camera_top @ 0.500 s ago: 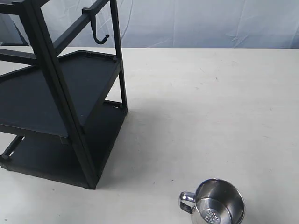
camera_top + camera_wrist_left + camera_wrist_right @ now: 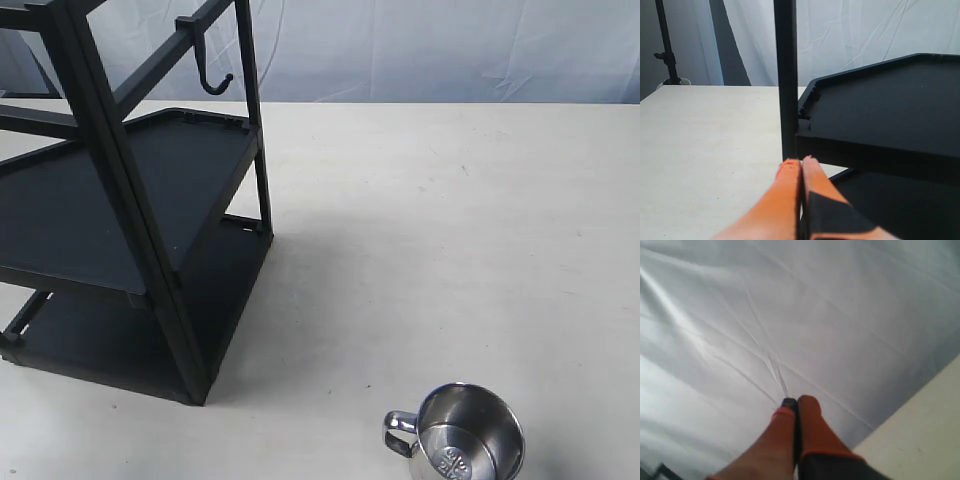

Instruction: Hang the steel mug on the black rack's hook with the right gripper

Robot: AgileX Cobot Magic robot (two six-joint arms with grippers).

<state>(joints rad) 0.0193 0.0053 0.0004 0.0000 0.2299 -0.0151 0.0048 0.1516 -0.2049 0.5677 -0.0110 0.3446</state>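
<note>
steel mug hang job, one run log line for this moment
steel mug: on table, ungrasped | hook: empty | right gripper: shut, empty | left gripper: shut

No change was recorded in the exterior view across the half second. The steel mug occupied the same spot on the table, well apart from the black rack, handle toward the rack as before. The hook on the rack's upper crossbar remained bare and unmoved. No arm entered this view in either picture. The wrist views had no earlier pictures for comparison.
</note>
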